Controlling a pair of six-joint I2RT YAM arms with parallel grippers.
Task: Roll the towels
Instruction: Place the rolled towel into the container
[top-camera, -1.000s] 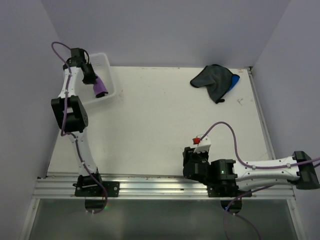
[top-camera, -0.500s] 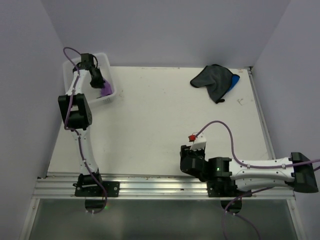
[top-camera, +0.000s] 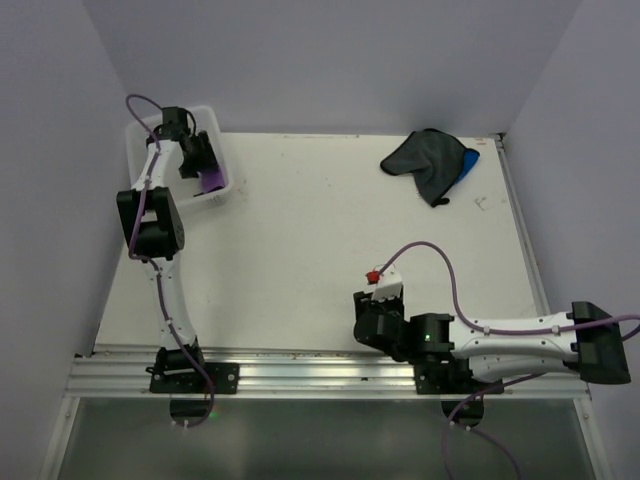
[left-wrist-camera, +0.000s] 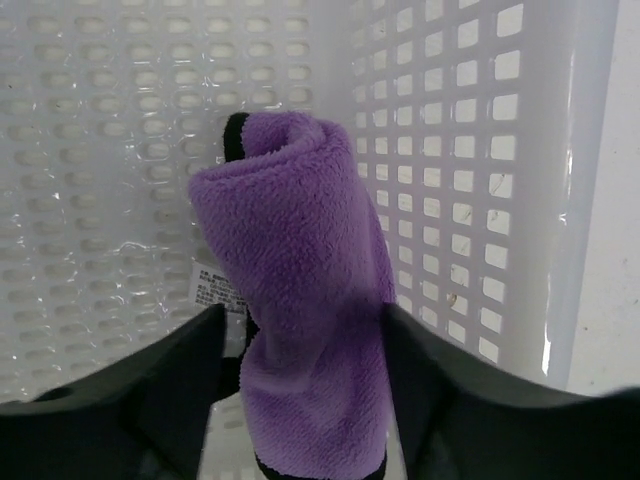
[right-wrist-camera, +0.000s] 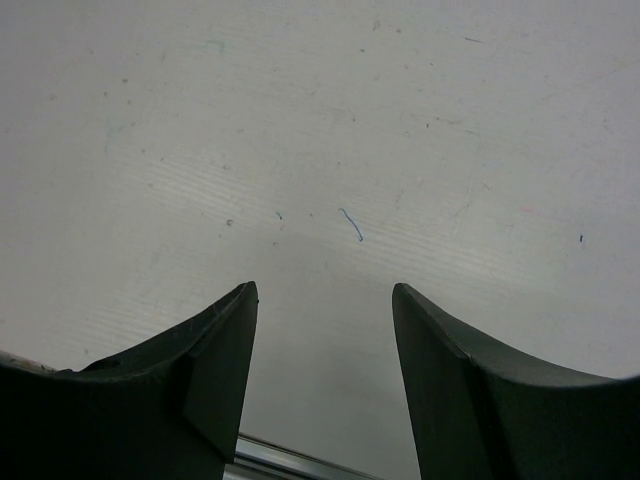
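Left hand open astride rolled purple towel inside tub, arm outstretched; right hand open above table.

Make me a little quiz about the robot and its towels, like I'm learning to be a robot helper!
1. True or false: the purple towel is rolled up and sits inside the white perforated basket.
2. Pick one. The dark grey towel and the blue towel are: A) neatly rolled, B) in a loose heap together, C) in the basket.
3. Fill the gap: the right gripper is open and holds ____.

Key: 1 true; 2 B; 3 nothing.
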